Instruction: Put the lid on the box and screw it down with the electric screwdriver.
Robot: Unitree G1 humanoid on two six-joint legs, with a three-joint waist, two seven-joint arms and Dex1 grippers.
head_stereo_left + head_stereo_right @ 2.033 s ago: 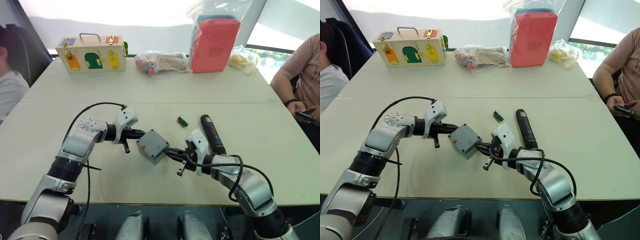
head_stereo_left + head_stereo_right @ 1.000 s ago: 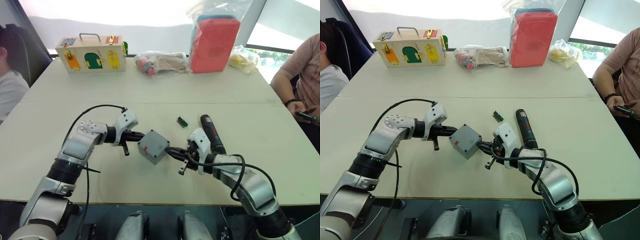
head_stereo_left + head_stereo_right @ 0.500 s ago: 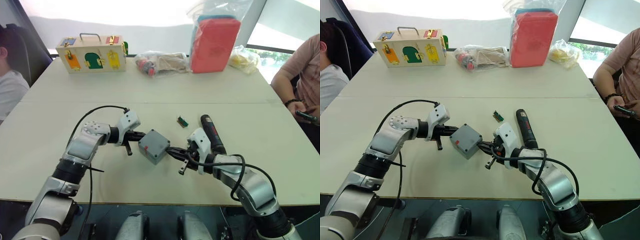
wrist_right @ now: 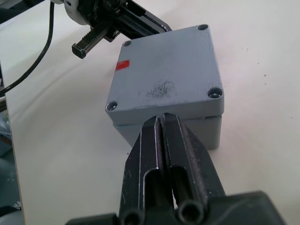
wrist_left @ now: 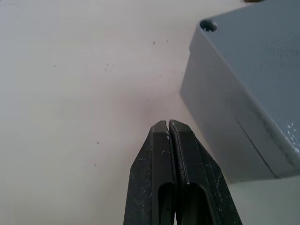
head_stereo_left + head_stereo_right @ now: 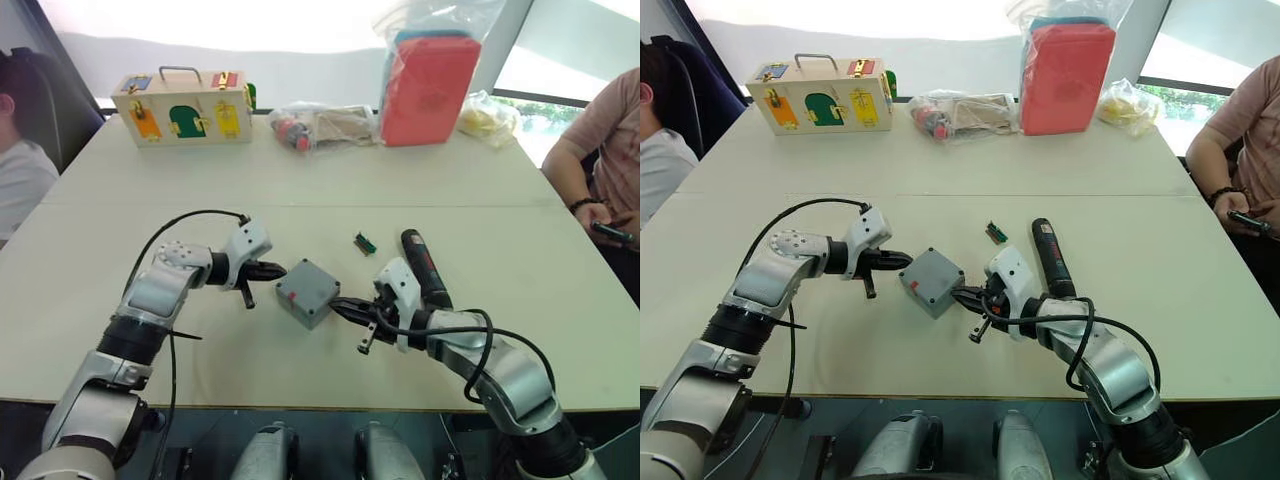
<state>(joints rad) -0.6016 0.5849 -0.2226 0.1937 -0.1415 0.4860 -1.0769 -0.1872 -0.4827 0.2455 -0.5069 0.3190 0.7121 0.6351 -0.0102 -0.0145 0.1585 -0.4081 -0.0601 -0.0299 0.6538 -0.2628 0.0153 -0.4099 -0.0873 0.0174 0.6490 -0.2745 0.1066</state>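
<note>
Mid-tabletop, lid (image 4: pixel 165 79) seated on box (image 6: pixel 307 293); both grippers pressed together, empty. Next: fetch electric screwdriver (image 6: pixel 423 265).

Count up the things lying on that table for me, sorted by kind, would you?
Grey box with its lid on: 1
Electric screwdriver: 1
Small green part: 1
Wooden box with coloured latches: 1
Plastic bags of items: 3
Total: 7
</note>
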